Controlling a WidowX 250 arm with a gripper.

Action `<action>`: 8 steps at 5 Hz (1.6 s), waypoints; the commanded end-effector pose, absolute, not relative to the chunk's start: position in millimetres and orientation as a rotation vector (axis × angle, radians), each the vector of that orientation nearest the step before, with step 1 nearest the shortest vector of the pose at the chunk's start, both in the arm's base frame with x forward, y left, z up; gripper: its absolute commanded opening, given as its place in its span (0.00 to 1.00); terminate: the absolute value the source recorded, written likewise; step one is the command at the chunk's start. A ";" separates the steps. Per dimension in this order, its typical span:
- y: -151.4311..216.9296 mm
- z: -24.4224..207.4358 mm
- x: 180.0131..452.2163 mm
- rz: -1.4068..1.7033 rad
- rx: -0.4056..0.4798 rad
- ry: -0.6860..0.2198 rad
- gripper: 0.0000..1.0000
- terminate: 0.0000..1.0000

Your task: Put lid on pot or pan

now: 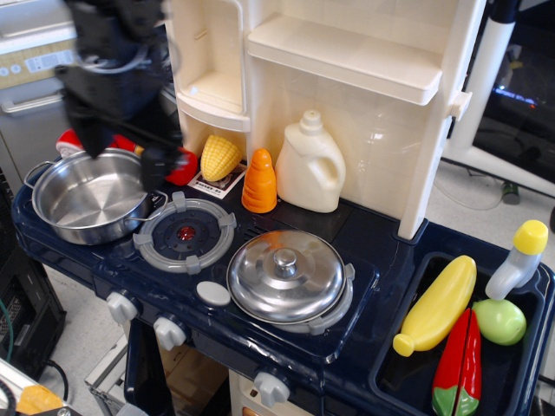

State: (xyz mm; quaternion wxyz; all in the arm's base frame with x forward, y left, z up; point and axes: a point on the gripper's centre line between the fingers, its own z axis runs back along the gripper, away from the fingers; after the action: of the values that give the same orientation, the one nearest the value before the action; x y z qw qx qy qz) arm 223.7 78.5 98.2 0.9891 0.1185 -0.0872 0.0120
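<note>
The shiny steel pot (87,201) stands empty at the left end of the toy stove. The domed steel lid (286,276) with its round knob lies on the right burner, apart from the pot. My gripper (121,149), black and motion-blurred, hangs above the pot's far right rim. It looks open and holds nothing. One finger (158,166) is over the pot's right edge and the other is further left.
A grey burner ring (186,232) lies between pot and lid. Corn (220,156), an orange carrot (259,182) and a cream bottle (310,165) stand behind. The cream shelf unit (347,52) rises at the back. The sink (408,368) at the right holds toy vegetables.
</note>
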 end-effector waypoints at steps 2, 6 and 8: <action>-6.9 102.0 234.3 0.026 0.202 -0.171 1.00 0.00; -29.9 50.9 251.2 -0.028 0.081 -0.182 1.00 0.00; -27.3 34.9 255.0 -0.048 0.084 -0.207 0.00 0.00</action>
State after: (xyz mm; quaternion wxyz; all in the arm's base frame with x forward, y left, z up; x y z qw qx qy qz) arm 253.5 -31.0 33.0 0.9939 0.0408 -0.0995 -0.0240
